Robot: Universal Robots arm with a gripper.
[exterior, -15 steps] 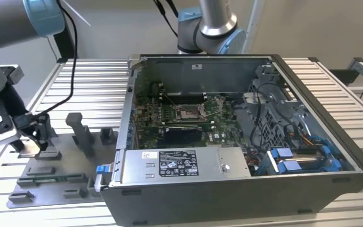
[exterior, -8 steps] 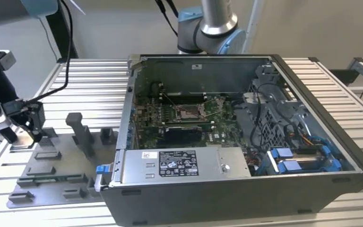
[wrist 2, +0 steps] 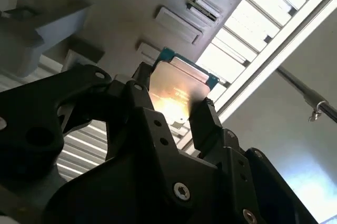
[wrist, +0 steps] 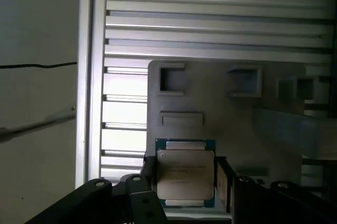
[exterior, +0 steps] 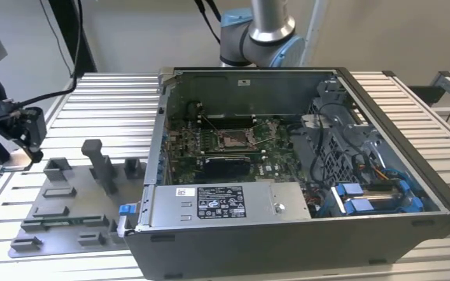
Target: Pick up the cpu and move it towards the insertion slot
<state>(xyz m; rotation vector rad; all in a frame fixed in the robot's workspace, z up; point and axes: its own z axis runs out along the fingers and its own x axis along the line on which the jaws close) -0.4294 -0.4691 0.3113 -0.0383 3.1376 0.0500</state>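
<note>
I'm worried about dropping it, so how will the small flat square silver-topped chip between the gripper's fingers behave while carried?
The small flat square pale metal-topped cpu looks rigid, unlikely to flex. Thin and smaller than the gripper, it is likely light. Pinched by its thin edges between the dark fingers, it might slip or tilt.

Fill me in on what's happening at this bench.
The arm's pincer grips the cpu by two opposite edges, holding it near the grey fixture plate on the slatted table, at the exterior view's left. The insertion slot sits on the green motherboard inside the open computer case, well apart from the pincer. The cpu has not reached it yet.
</note>
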